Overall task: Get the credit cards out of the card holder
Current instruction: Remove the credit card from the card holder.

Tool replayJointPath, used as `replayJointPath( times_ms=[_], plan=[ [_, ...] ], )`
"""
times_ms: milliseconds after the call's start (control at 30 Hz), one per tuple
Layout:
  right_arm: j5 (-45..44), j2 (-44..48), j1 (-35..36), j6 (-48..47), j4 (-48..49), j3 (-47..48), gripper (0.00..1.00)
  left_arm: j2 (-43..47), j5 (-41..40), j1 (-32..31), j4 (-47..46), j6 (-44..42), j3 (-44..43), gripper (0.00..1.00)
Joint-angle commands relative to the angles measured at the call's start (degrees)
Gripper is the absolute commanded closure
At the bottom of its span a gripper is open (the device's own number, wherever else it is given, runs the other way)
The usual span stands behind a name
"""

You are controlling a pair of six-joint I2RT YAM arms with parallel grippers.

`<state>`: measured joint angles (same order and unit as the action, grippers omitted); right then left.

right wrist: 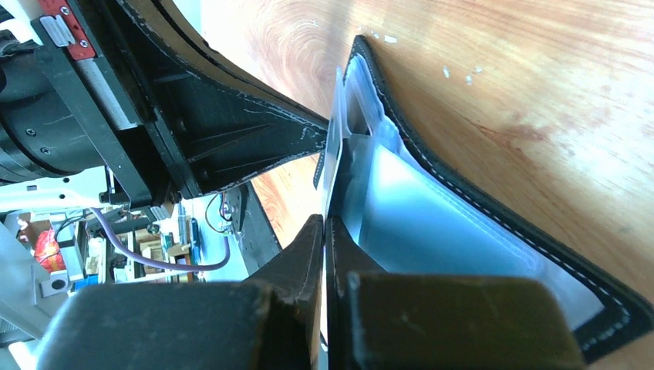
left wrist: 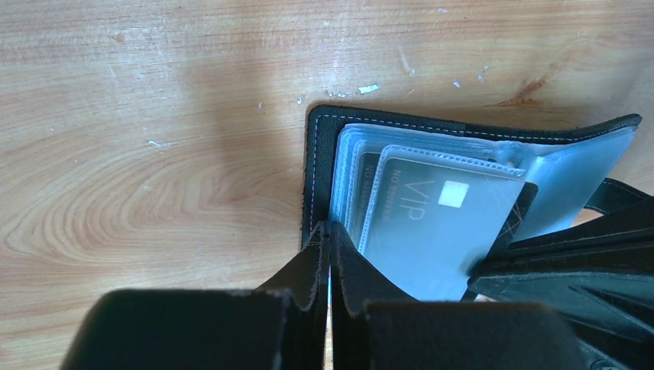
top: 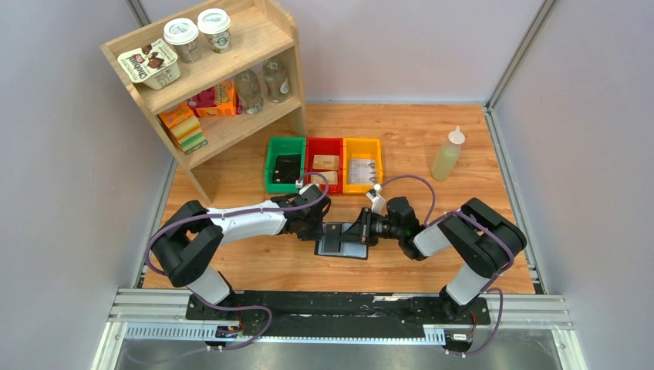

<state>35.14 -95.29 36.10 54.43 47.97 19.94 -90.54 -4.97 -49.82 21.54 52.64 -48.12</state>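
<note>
1. The card holder [top: 339, 245] was found lying open on the table [top: 347, 123], between the two arms and near the table's middle.
2. The left gripper [left wrist: 330, 235] was seen with its fingers closed on the near edge of the holder's black cover, pinning it in place.
3. The right gripper [right wrist: 325, 223] was seen with its fingers closed on a thin pale leaf at the holder's open side. This was judged to be the edge of a clear sleeve [left wrist: 432, 223], though a credit card inside the pinch could not be ruled out.
4. Progress: a card, marked VIP and bearing a chip, was seated in its clear sleeve, with further sleeves stacked behind it. No card was seen lying free beside the holder. The extraction was judged barely begun, the pull itself not yet made.
5. A dark flat item [top: 287, 166] was noted in the green bin [top: 271, 166]; whether it was a removed card could not be told.
6. Views compared:
   - The card face was shown only by the left wrist view.
   - The pinch on the leaf was shown only by the right wrist view.
   - The bin and the holder's place on the table were shown only by the top view, where both sets of fingertips were hidden.
</note>
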Motion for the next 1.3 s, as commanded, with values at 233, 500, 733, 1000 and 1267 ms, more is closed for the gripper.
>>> replayJointPath(
  times_ms=[233, 500, 733, 1000, 1267],
  plan=[
    [4.1, -0.9, -5.0, -2.5, 0.0, -1.9, 1.00, 0.2, 1.1, -0.4, -0.4, 1.1, 1.4, 1.00],
    [3.5, -0.5, -6.6, -2.9, -1.7, -2.5, 1.00, 6.1, 2.4, -0.4, -5.2, -1.6, 1.3, 1.00],
    [3.2, -1.3, -6.6, -3.1, -2.3, -2.1, 1.00, 4.9, 8.7, -0.7, -13.0, -4.1, -1.4, 1.00],
    [2.6, -1.1, -6.6, -3.5, -3.4, -1.8, 1.00, -1.6, 5.2, -0.6, -9.9, -2.2, -1.8, 1.00],
    [0.5, 3.3, -7.4, -5.5, -11.6, -1.9, 1.00, -5.2, 2.6, -0.5, -6.8, 2.5, 0.4, 1.00]
  ],
)
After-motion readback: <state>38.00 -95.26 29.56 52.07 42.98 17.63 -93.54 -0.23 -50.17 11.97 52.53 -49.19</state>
